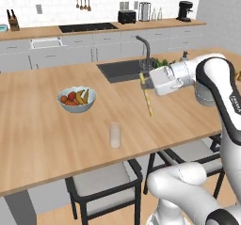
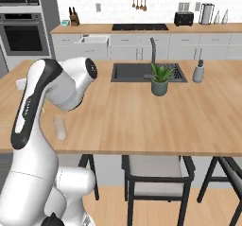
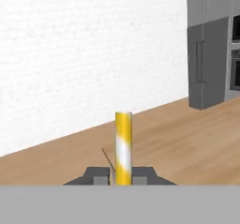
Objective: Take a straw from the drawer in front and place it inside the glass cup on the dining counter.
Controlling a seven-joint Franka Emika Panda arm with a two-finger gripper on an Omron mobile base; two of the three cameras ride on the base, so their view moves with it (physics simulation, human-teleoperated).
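Here the gripper (image 1: 143, 81) hangs above the dining counter (image 1: 42, 134), near the sink (image 1: 123, 70), its jaws closed tight on the straw (image 1: 146, 95), which they hold near its upper end so that most of it slants down below them without touching the wood. In the hand view the straw (image 3: 123, 145) stands up between the two fingertips (image 3: 98, 177), yellow with a paler patch. One glass cup (image 1: 115, 135) stands upright on the counter, well apart from the straw, nearer the front edge and to its left. One white bowl of fruit (image 1: 76, 99) sits behind and to the left of the cup. One small potted plant (image 2: 159, 79) and one grey bottle (image 2: 199, 71) stand by the sink. Black stools (image 2: 156, 173) are tucked under the light wooden top. Beyond lies a kitchen with grey cabinets, a white tiled wall and a second worktop carrying a toaster (image 1: 126, 16) and a coffee machine (image 1: 185, 11).
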